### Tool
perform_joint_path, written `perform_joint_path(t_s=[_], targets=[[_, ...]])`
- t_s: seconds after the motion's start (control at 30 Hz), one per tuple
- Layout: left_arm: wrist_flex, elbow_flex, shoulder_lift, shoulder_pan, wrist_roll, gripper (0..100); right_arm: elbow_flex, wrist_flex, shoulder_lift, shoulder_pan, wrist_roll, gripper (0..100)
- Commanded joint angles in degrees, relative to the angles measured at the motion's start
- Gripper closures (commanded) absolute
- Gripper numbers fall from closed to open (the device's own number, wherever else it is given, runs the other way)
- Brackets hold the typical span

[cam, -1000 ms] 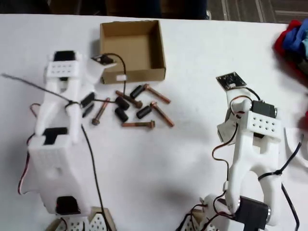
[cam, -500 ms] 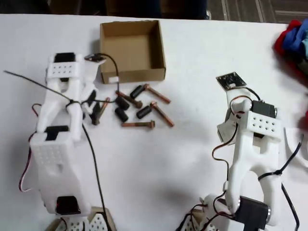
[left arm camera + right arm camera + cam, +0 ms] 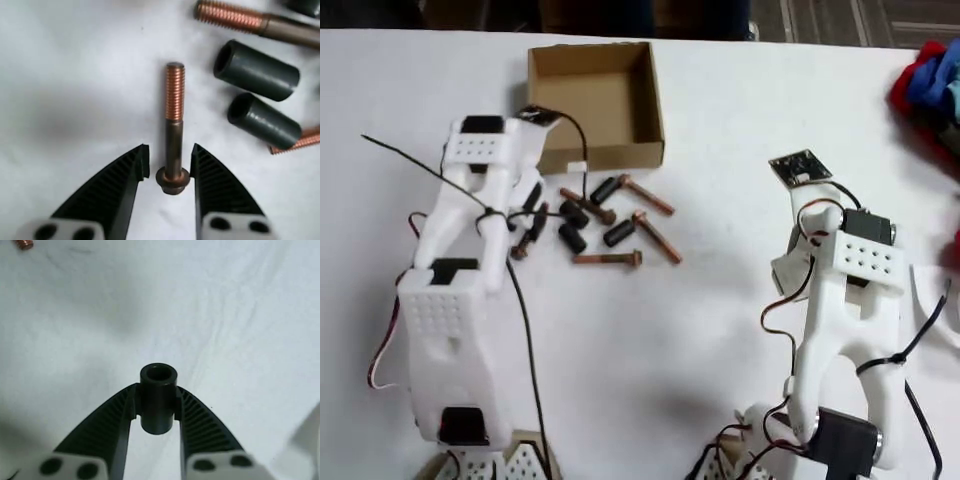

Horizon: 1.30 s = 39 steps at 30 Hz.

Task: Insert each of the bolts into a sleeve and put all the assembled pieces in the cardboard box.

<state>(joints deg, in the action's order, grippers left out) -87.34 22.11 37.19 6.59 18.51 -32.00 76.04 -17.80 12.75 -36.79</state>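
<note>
End effector of the left arm [image 3: 169, 154], narrowly open, straddles the head of a copper bolt [image 3: 174, 110] on the tabletop [image 3: 75, 75]. The right end effector [image 3: 158, 390] is clamped on a black sleeve [image 3: 158, 407].

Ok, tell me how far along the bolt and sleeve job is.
Done: nothing; the cardboard box looks empty and no piece is assembled. In hand: the right tool is shut on one sleeve, and the left tool is open astride the head of a bolt lying on the table. Left: every insertion and boxing; the other bolts and sleeves lie loose beside the box.
</note>
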Motion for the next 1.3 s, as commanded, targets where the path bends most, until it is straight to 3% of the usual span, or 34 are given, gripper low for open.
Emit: perform_joint_path(t_s=[0.0,0.5,0.63,0.8,1.03,1.27], targets=[[0.70,1.36,-0.44,-0.35,-0.09,85,0.35,-0.48,-2.07,0.48,-0.18,97.7],[-3.25,1.89,8.26,-0.44,-0.09,85,0.35,-0.48,-2.42,0.48,-0.26,97.7],[-7.82,1.98,8.00,-0.44,-0.09,85,0.35,-0.48,-2.33,0.48,-0.26,97.7],[-15.03,4.70,7.74,0.88,0.18,98,0.35,-0.48,-2.15,0.48,-0.26,97.7],[-15.12,-2.68,-4.57,5.54,16.97,98,0.35,-0.31,-2.42,0.48,-0.26,97.7],[-14.95,-24.40,-30.59,5.98,50.90,98,0.35,-0.40,-2.42,0.48,-0.26,97.7]])
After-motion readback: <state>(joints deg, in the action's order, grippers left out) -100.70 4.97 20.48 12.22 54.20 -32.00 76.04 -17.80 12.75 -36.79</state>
